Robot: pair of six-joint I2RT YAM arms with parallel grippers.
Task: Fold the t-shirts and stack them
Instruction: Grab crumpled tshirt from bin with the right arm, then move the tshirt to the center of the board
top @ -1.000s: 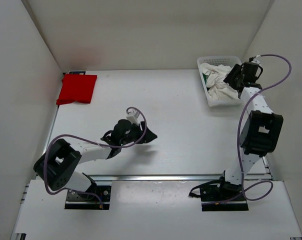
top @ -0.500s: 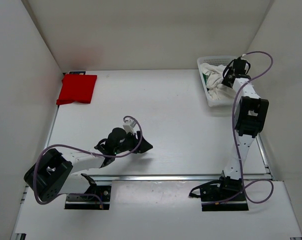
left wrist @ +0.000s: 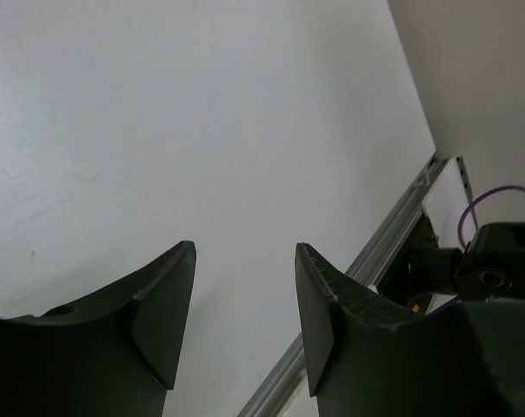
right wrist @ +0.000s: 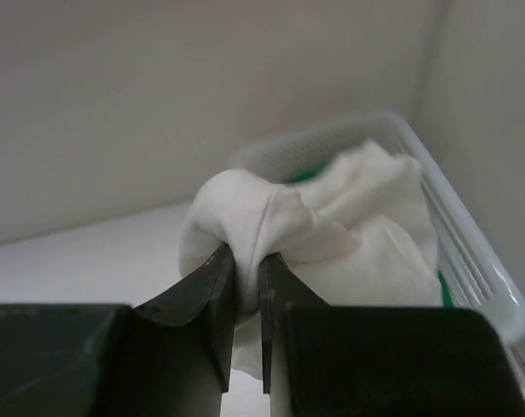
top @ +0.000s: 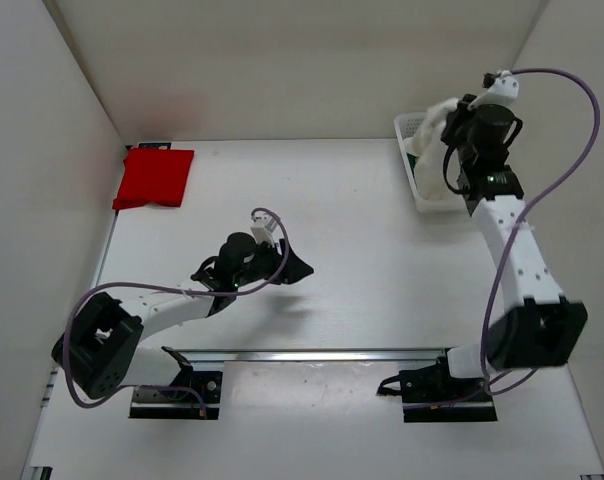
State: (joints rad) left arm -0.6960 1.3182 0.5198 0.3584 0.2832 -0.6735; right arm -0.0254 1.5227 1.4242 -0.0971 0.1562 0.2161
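Observation:
A folded red t-shirt (top: 154, 177) lies at the table's far left. The white t-shirt (right wrist: 349, 234) is bunched up, partly lifted out of the white mesh basket (right wrist: 471, 261) at the far right. My right gripper (right wrist: 248, 261) is shut on a fold of that white cloth; in the top view it (top: 450, 120) hovers over the basket (top: 410, 130) with white cloth (top: 440, 110) hanging from it. A sliver of the green t-shirt (right wrist: 308, 176) shows under the white one. My left gripper (left wrist: 245, 287) stands open over bare table, empty, near the front middle (top: 294, 268).
White walls close in the table at the back and both sides. A metal rail (top: 312, 355) runs along the front edge, with both arm bases in front of it. A purple cable (top: 562, 110) loops over the right arm.
My right gripper has shut on the white t-shirt and risen, pulling the cloth up from the basket. The left arm shifted slightly and stays open.

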